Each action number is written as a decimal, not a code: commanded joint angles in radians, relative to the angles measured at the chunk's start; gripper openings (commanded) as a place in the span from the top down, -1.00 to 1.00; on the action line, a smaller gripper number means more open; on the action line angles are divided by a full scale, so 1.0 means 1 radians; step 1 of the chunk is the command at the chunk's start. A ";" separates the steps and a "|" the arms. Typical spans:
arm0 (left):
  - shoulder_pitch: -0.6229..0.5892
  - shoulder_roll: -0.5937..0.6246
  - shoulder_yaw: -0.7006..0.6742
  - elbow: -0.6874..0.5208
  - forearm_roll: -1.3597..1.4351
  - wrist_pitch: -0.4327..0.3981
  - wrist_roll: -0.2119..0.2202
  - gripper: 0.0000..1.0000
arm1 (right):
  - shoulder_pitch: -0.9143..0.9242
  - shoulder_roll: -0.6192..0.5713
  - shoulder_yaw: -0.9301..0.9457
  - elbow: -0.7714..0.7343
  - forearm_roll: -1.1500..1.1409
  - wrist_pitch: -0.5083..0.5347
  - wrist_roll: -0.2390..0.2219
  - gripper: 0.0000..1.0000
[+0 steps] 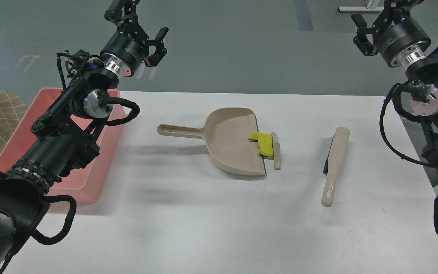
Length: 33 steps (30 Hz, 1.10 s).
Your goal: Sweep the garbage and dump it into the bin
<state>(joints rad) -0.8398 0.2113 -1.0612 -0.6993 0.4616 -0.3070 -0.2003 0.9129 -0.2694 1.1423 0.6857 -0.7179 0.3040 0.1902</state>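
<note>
Both your arms hang high over the tabletop [203, 228] with nothing in them. Your left gripper [154, 45] shows its fingers spread, released, above the far end of the bin [89, 190]. Your right gripper [361, 34] is up at the top right corner, and I cannot tell from here whether its fingers are apart or together.

The garbage sits right at the dustpan [230, 144] lip: the sponge [264, 142] half inside the pan mouth, the slice [276, 150] lying just outside along the edge, touching the sponge. The brush [335, 165] lies well to the right, handle toward you, dark bristles on its left side.

So the sweep looks unfinished, I'd say. Bring the right gripper down onto the brush handle near its middle, and take the dustpan handle with the left to pin it, because that smooth hard plastic will likely skate on the slick white tabletop if pushed. Sweep leftward, bristles low, in one short stroke so the thin slice rides over the lip instead of wedging under it.

The sponge looks soft, porous and light; it may bounce. The slice is flat, pale, tan-edged. The pink bin is shallow with sloped walls, so tip the pan low over it
</note>
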 commanded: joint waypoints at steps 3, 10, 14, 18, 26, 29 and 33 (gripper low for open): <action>-0.002 -0.001 0.009 -0.002 0.011 0.002 -0.004 -0.97 | 0.000 0.001 0.001 0.002 0.000 0.000 0.000 -1.00; 0.021 0.074 0.138 -0.172 0.022 0.049 -0.007 -0.97 | -0.003 -0.001 0.001 0.006 0.000 0.000 0.000 -1.00; 0.041 0.146 0.171 -0.247 0.057 0.062 -0.007 -0.97 | -0.003 -0.001 0.001 0.006 0.000 0.000 0.000 -1.00; 0.099 0.264 0.240 -0.408 0.158 0.089 -0.007 -0.97 | -0.005 -0.001 -0.001 0.006 0.000 -0.006 0.000 -1.00; 0.286 0.444 0.285 -0.719 0.531 0.155 -0.007 -0.97 | -0.017 0.003 -0.003 0.006 0.000 -0.023 0.000 -1.00; 0.353 0.453 0.280 -0.781 0.665 0.192 -0.005 -0.97 | -0.019 0.003 -0.003 0.006 0.000 -0.023 0.000 -1.00; 0.444 0.432 0.283 -0.815 0.773 0.264 0.001 -0.97 | -0.019 0.003 -0.004 0.006 0.000 -0.023 0.000 -1.00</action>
<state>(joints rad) -0.4600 0.6592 -0.7788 -1.4949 1.1613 -0.0928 -0.2033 0.8944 -0.2669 1.1397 0.6918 -0.7179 0.2809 0.1903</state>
